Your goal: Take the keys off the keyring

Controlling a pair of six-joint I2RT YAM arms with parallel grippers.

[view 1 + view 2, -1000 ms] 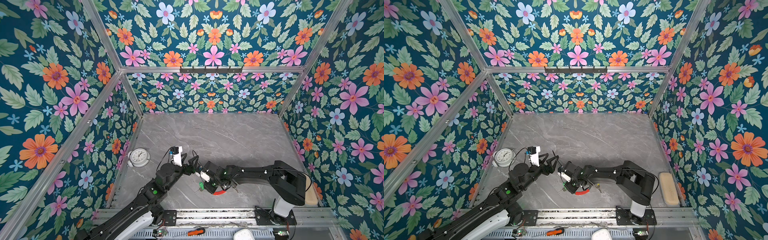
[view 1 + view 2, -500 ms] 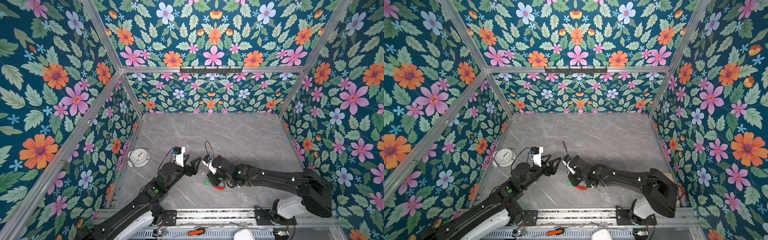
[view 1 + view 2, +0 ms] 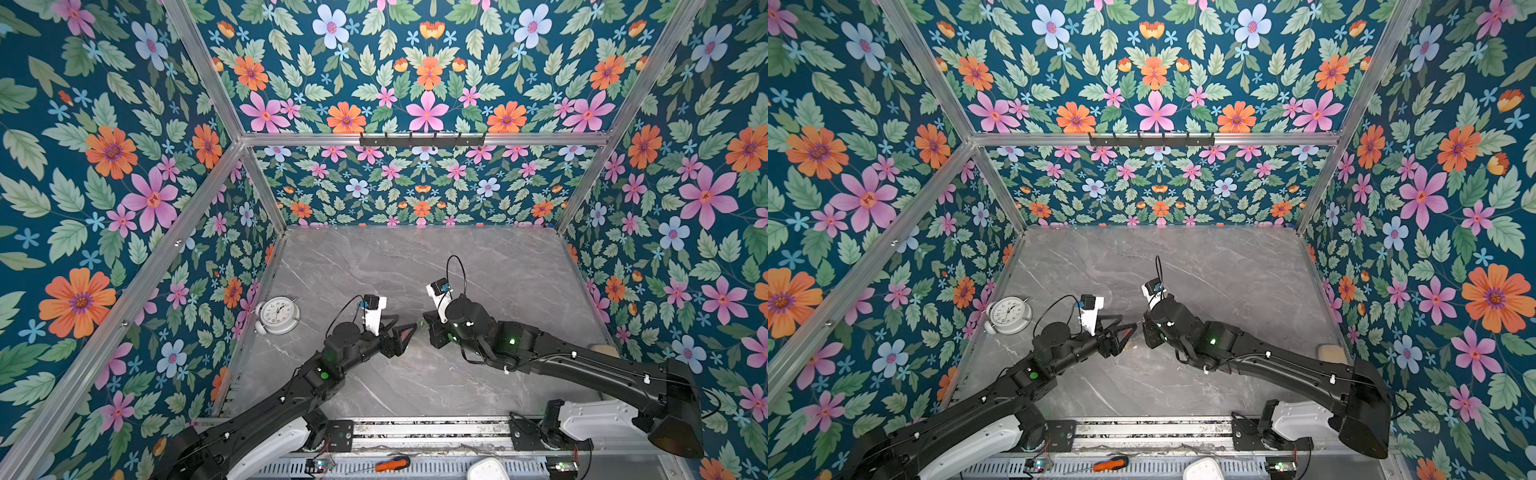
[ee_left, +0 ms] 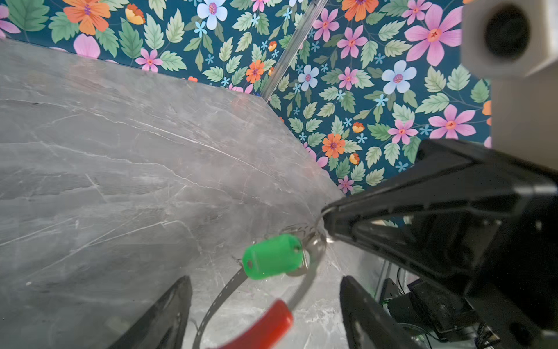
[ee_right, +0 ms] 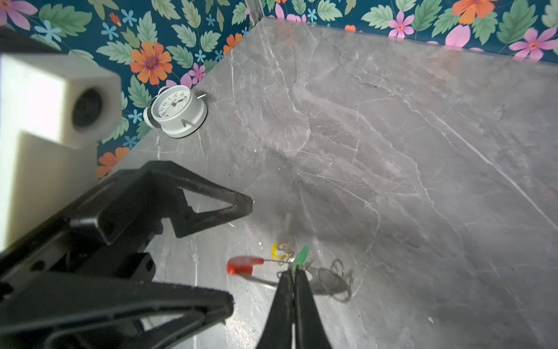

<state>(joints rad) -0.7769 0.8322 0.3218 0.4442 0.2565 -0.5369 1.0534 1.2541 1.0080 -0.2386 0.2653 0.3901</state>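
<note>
The keyring (image 4: 225, 294) is held by my right pincer (image 5: 292, 273). Its two black fingers are pressed flat together at the spot where the green tag (image 5: 301, 256) pokes out. I cannot tell whether they pinch the hoop itself or a small wire ring. The keyring is well apart from the alarm clock (image 5: 175, 110), on the side toward my right arm, between my two pincers.

Only the wrist views show it properly. The left wrist view shows the hoop as a thin, flat grey metal band dotted with tiny holes. It also shows a smooth red section (image 4: 262, 321) and the tag as a glossy rounded plastic barrel. Of the keys (image 4: 303, 269) I make out only a silver edge behind that tag. The right wrist view adds a small yellow tag (image 5: 274, 249) and a blurred cluster of wire rings (image 5: 333, 279). In both top views the keyring is all but hidden between the pincer tips.

My left pincer (image 3: 409, 328) stands wide and grips nothing; in its own view the hoop runs between its dark fingers (image 4: 169, 314).

The desk (image 3: 415, 270) is a grey marble-look slab with pale veins. The clock is round and white, against the floral wall.
</note>
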